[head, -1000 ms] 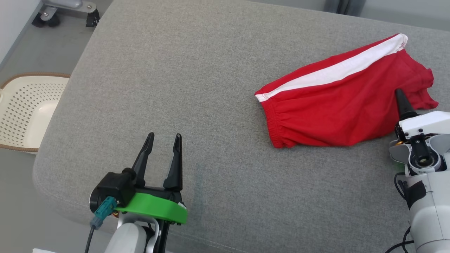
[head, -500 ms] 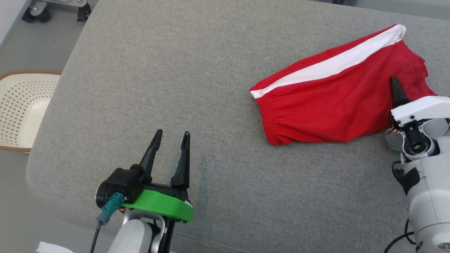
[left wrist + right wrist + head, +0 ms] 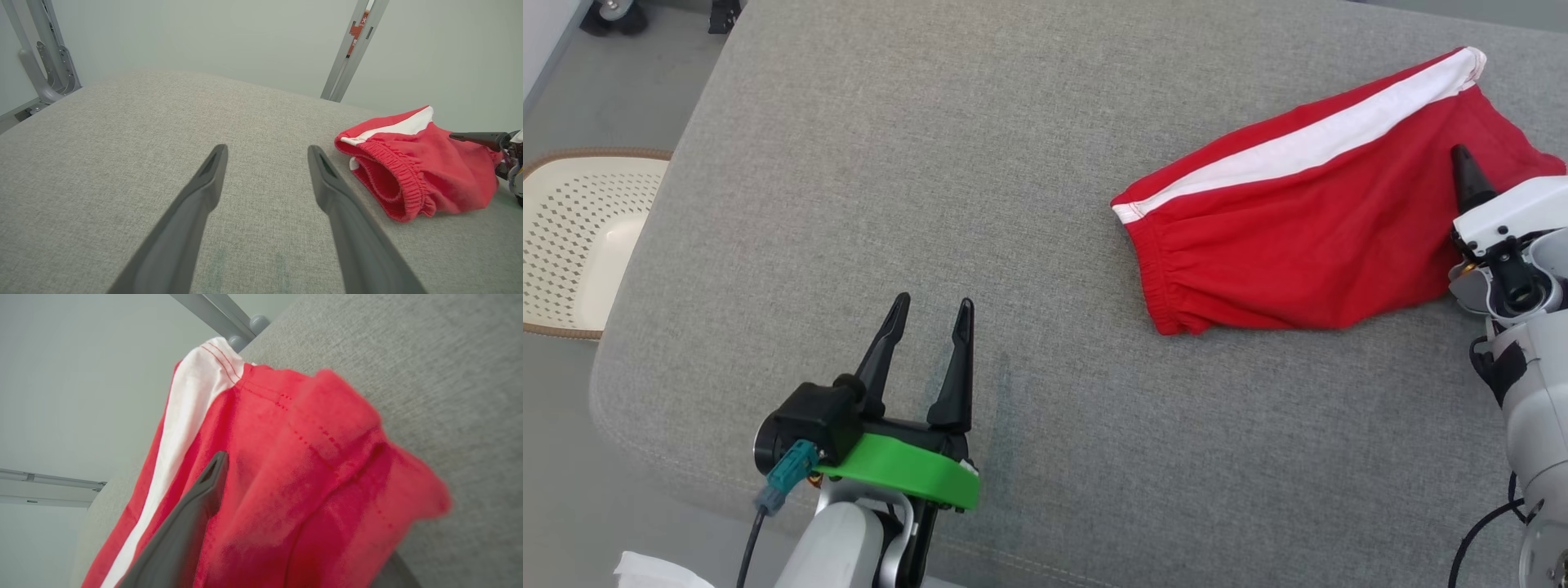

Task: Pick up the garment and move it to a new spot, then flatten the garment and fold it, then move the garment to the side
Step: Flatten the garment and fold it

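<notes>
your right hand [image 3: 1466,163] has pushed deeper into the red shorts [image 3: 1298,229], still unclenched; left hand [image 3: 931,306] released. grasp is close.

Surface: a grey fabric cushion [image 3: 980,147] with rounded corners.
Garment: red shorts [image 3: 1282,245] with a white side stripe, lying on the cushion's right part, gathered waistband toward the middle.
Left gripper [image 3: 934,302]: above the cushion's near edge, fingers parted, nothing between them, well apart from the shorts.
Right gripper [image 3: 1468,175]: at the shorts' right end, one dark finger showing over the red cloth.
Basket [image 3: 572,245]: cream, perforated, on the floor left of the cushion.
</notes>
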